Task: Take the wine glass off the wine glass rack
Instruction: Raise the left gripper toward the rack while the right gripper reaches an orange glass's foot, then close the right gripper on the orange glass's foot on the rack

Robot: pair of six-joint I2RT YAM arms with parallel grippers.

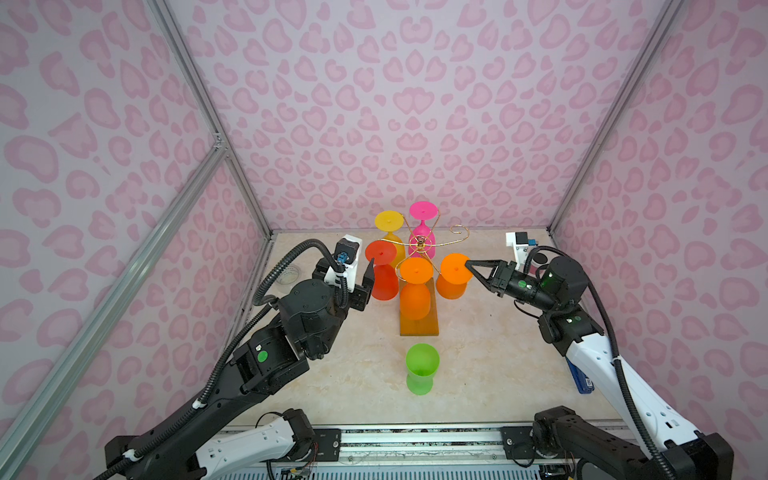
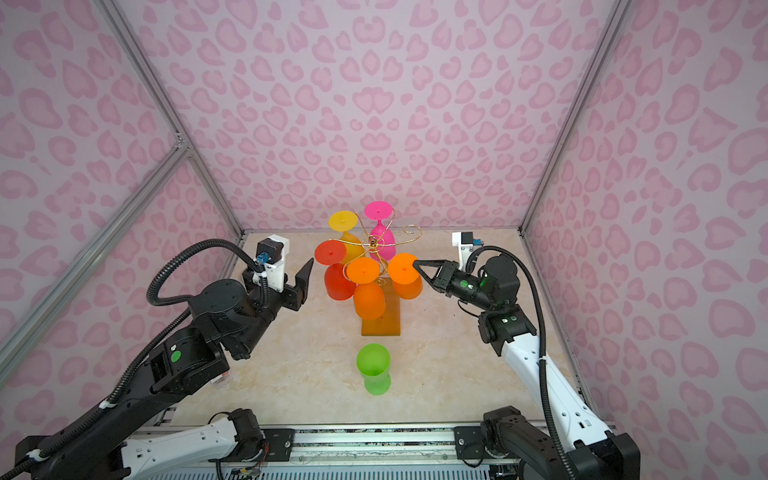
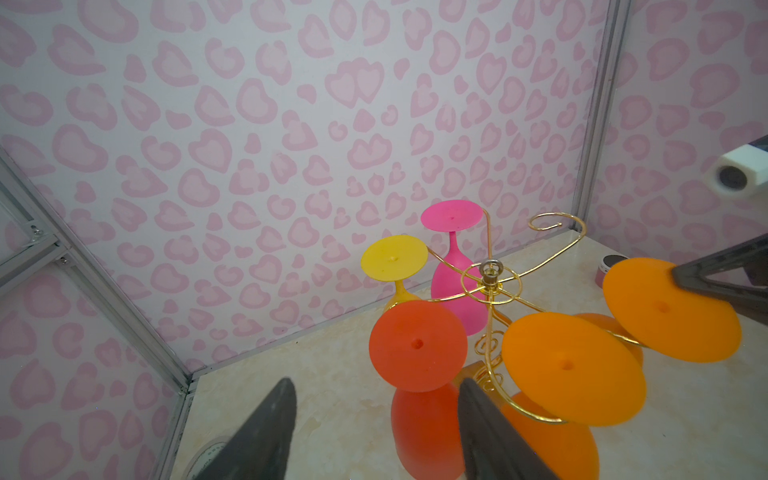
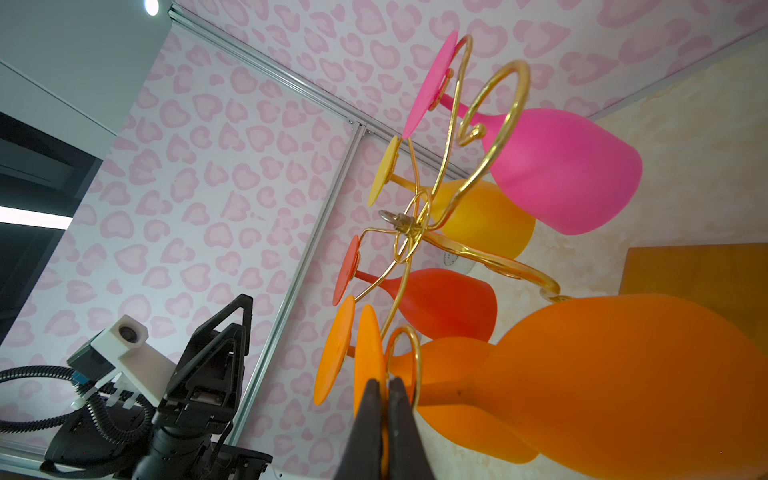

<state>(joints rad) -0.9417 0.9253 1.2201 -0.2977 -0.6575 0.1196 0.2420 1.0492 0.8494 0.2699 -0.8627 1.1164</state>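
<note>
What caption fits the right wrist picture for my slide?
Right gripper pinches the foot of an orange wine glass on the wine glass rack.

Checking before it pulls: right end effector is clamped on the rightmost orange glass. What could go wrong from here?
The right end effector pinches only the foot rim of the held orange glass; it may pivot or slip.
Its stem sits in a scroll of the wine glass rack; a skewed pull could tug the rack.
The front orange glass hangs close; it could be knocked.
</note>
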